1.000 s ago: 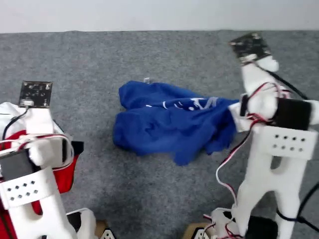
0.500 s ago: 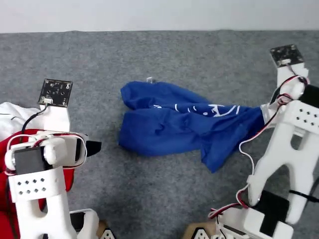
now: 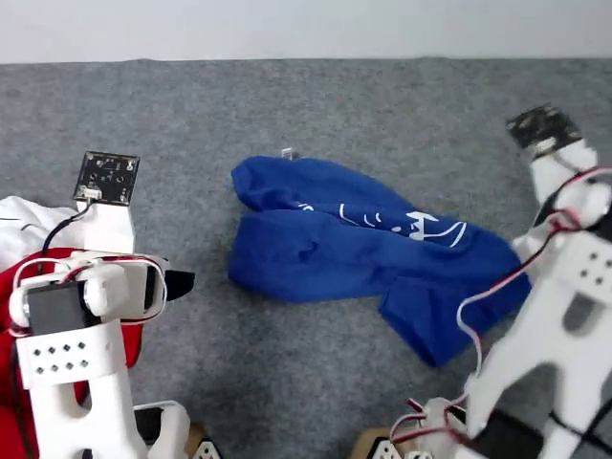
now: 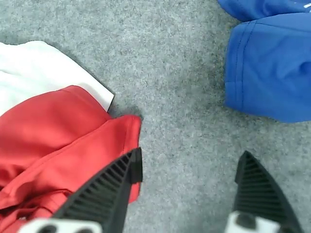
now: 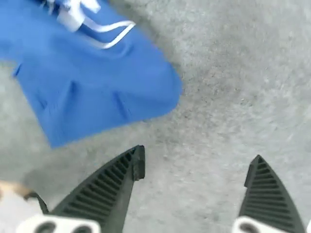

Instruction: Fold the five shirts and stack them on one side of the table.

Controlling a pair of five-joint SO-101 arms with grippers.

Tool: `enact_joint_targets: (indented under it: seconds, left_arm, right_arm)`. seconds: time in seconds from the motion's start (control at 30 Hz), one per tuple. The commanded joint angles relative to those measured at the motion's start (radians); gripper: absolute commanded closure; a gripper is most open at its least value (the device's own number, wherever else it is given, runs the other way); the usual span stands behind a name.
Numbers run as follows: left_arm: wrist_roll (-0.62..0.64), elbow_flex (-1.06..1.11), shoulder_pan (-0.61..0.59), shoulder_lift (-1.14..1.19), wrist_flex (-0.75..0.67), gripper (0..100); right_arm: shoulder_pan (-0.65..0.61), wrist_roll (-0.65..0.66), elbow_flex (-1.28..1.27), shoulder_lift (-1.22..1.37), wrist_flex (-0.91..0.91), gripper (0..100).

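A blue shirt (image 3: 363,249) with white print lies crumpled and stretched across the middle of the grey table. Its edge shows in the left wrist view as blue shirt (image 4: 269,73), and its right end as blue shirt (image 5: 92,82) in the right wrist view. A red shirt (image 4: 53,141) lies over a white shirt (image 4: 34,73) at the left edge. My left gripper (image 4: 187,187) hangs open over bare carpet between the red and blue shirts. My right gripper (image 5: 194,187) is open above bare carpet just beyond the blue shirt's right end, holding nothing.
The grey carpeted table (image 3: 316,105) stretches back to a pale wall. The left arm's white body (image 3: 76,344) stands over the red and white pile (image 3: 19,249); the right arm's body (image 3: 564,296) stands at the right edge.
The right arm pulled the blue shirt's end out to the right, then let it go; the shirt now lies spread and the gripper has moved off to the right. The left arm shifted slightly, then stayed.
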State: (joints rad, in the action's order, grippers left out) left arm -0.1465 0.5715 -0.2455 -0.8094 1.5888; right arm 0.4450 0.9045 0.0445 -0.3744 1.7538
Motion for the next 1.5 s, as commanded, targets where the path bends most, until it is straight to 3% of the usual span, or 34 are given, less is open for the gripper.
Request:
enact_joint_targets:
  seconds: [0.0,0.17,0.37,0.57,0.83,1.47]
  left_arm:
    - [0.003,-0.008,-0.075,-0.018,-0.021,69]
    - [0.002,-0.007,-0.261,-0.017,-0.041,69]
    - [-0.025,-0.005,-0.414,-0.018,-0.049,69]
    - [-0.02,-0.001,-0.423,-0.018,-0.046,69]
    - [-0.021,0.028,-0.423,-0.011,-0.1,69]
    - [-0.026,0.074,-0.423,-0.011,-0.163,69]
  right_arm:
    - [0.016,0.074,-0.158,-0.151,0.044,72.5]
    - [-0.021,0.084,-0.482,-0.348,0.044,77.5]
    - [-0.174,0.026,-0.839,-0.533,0.031,77.5]
    - [-0.326,-0.063,-0.833,-0.472,-0.025,77.5]
    - [-0.47,-0.305,-0.862,-0.185,-0.119,77.5]
    - [-0.467,-0.313,-0.908,0.162,-0.449,77.5]
